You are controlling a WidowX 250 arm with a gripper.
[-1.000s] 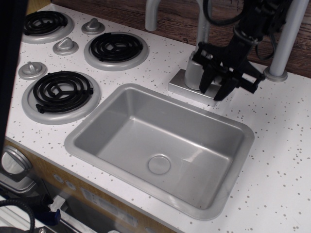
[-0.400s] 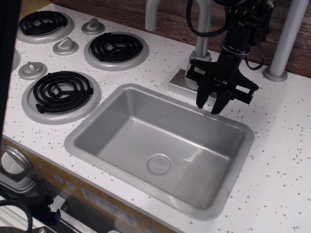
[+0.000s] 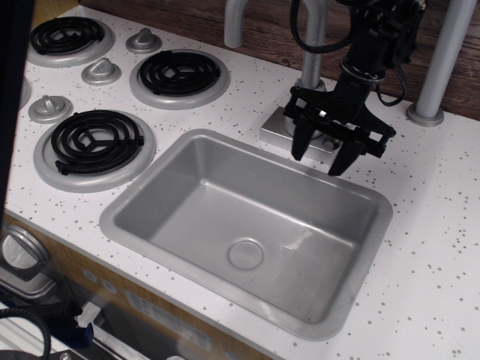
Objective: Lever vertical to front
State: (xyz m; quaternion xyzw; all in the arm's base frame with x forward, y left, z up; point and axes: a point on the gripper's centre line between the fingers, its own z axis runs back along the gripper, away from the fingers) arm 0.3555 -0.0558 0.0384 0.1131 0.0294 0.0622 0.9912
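Observation:
The grey faucet base plate (image 3: 276,126) sits behind the sink, with the spout pipe (image 3: 313,41) rising from it. My black gripper (image 3: 318,160) hangs over the front of the faucet body, pointing down, with its two fingers spread wide. Between the fingers a small grey rounded stub, the lever (image 3: 328,142), shows low and pointing towards the sink. The fingers stand on either side of it and I see no contact. The gripper hides most of the faucet body.
The grey sink basin (image 3: 247,225) lies right below the gripper. Three black stove burners (image 3: 96,141) and flat grey knobs (image 3: 49,107) are at the left. A grey post (image 3: 441,67) stands at the back right, and a wooden wall runs behind.
The gripper moved only slightly and is still in front of the faucet. Its fingers have spread wider since 0.4 s ago. The upright faucet body is now covered.

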